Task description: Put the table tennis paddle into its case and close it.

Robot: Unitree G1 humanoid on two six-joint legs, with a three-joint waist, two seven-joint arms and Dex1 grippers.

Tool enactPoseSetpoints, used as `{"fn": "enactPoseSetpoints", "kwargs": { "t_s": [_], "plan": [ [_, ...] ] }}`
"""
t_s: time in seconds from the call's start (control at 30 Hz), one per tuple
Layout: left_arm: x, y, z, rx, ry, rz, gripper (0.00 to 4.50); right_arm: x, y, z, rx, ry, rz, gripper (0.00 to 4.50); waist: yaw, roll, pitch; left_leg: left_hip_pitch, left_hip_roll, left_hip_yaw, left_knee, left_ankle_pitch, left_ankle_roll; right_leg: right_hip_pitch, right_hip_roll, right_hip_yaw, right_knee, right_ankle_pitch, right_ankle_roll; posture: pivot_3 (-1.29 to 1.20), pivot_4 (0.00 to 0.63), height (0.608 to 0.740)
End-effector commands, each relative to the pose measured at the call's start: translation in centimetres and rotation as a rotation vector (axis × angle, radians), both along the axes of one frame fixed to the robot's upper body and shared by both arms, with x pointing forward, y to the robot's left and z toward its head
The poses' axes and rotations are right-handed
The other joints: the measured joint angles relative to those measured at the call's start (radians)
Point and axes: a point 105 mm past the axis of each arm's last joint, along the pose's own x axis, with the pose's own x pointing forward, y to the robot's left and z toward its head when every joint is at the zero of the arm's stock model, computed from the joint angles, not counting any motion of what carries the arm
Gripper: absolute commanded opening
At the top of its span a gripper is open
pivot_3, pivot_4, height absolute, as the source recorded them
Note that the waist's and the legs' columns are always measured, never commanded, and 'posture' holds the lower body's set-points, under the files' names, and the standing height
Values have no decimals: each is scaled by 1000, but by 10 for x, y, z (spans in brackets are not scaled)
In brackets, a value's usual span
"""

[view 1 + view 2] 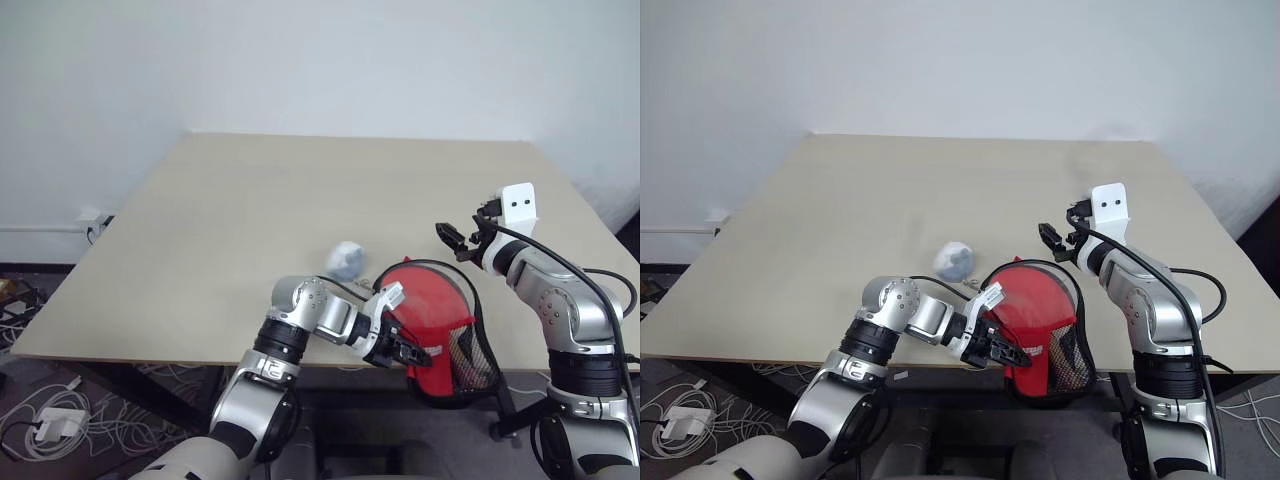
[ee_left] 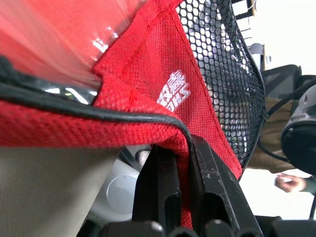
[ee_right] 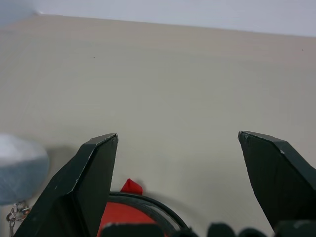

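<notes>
The left end effector was pressed together on a red fabric edge of the case, pinching it at the near edge of the surface, towards the near right corner. The case hung partly over that edge, its black mesh patch drooping below the surface and its black-edged mouth standing open. Red showed inside the mouth, but I could not tell whether that was the paddle or only the case fabric; no wooden handle was visible.

The right end effector hovered just beyond the case, over the surface near its right edge, fingers spread wide and holding nothing. A small grey-white plush lump lay just beside the case on its left.

By my judgement the closing was still to be done, as the mouth gaped; whether insertion was finished remained unclear.
</notes>
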Motion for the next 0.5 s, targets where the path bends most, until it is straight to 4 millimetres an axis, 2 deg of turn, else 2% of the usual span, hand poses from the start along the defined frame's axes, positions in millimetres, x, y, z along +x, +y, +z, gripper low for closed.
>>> {"fn": "enactPoseSetpoints", "kwargs": {
  "t_s": [0.03, 0.13, 0.27, 0.37, 0.5],
  "plan": [
    [14, -2, 15, -24, -136, 38, 41, 0, -1, 14, -33, -65, -15, 4244, 0, 0, 0, 0, 0, 0, 0, 0, 0, 0, 0, 0, 0, 0, 0, 0, 0, 740],
    [17, 4, 12, -5, -152, 57, 821, 3, -3, 11, -40, -54, -27, 4244, 0, 0, 0, 0, 0, 0, 0, 0, 0, 0, 0, 0, 0, 0, 0, 0, 0, 740],
    [13, 11, 13, -1, -96, 41, 2233, 5, -3, 9, -38, -45, -32, 4244, -1, 0, 0, 0, 0, 0, 0, 0, 0, 0, 0, 0, 0, 0, 0, 0, 0, 740],
    [14, 18, 25, -47, -83, 39, 3207, 6, -3, 8, -36, -35, -28, 4244, -2, 0, 0, 0, 0, 0, 0, 0, 0, 0, 0, 0, 0, 0, 0, 0, 0, 740],
    [19, 38, 46, -107, -160, 39, 3207, 4, 3, 6, 2, 0, 14, 4244, -3, 0, 0, 0, 0, 0, 0, 0, 0, 0, 0, 0, 0, 0, 0, 0, 0, 740]
  ]
}}
